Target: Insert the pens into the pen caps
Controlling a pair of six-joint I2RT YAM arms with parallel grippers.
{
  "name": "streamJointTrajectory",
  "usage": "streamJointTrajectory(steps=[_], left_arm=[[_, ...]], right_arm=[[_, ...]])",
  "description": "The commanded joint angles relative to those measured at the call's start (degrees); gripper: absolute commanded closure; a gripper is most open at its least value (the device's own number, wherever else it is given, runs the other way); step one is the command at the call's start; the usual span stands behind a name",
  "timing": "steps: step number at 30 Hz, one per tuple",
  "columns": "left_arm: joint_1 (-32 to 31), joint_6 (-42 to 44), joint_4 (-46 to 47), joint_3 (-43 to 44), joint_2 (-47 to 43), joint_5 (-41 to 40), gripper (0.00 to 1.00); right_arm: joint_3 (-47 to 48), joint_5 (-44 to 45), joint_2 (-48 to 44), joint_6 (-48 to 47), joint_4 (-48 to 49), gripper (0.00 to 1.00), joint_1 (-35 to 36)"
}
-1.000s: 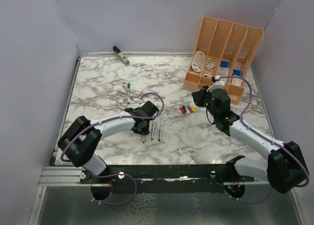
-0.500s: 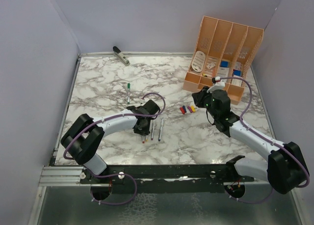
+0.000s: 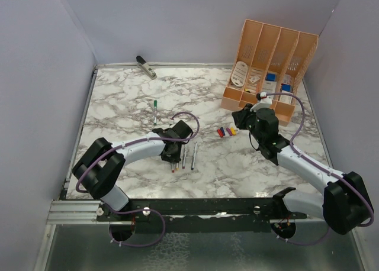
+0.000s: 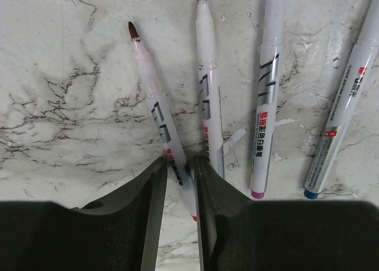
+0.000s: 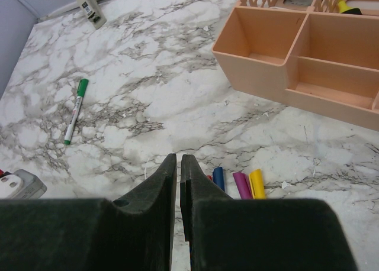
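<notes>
Pick-up step, I think: left jaws straddle the red-tipped pen (image 4: 156, 110). Closed right jaws must open for caps (image 5: 241, 185) at four o'clock.

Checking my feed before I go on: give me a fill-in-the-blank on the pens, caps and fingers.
1. The pens in the left wrist view number ___.
2. The fingers of the left gripper stand open around the ___ of them.
3. The lone pen lying apart is marked in ___.
4. Of the pen caps, the one farthest right in the right wrist view is ___.
Missing words: four; leftmost; green; yellow.
</notes>
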Motion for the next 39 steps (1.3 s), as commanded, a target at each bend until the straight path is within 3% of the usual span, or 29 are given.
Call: streamJointTrajectory(steps=[1, 11, 21, 31, 39], left_arm=[[-0.36, -0.31, -3.41, -5.56, 5.85, 2.20, 0.71], [-0.25, 0.45, -3.17, -4.79, 8.16, 2.39, 0.72], [-0.20, 0.73, -1.96, -5.36, 8.63, 3.34, 1.00], [-0.19, 0.95, -2.14, -4.46, 6.60, 0.14, 1.00], [0.05, 0.91, -5.29, -0.29, -1.30, -8.48, 1.00]], right_arm=[[-0.04, 0.29, -1.34, -0.02, 0.42, 0.92, -0.02], [0.41, -0.38, -0.78, -0.26, 0.25, 0.92, 0.00], [0.02, 0.39, -0.52, -0.58, -0.19, 0.92, 0.00], [0.19, -0.71, 1.46, -1.13, -0.40, 0.93, -0.01], [1.07, 0.57, 4.93, -2.91, -0.63, 0.92, 0.00]])
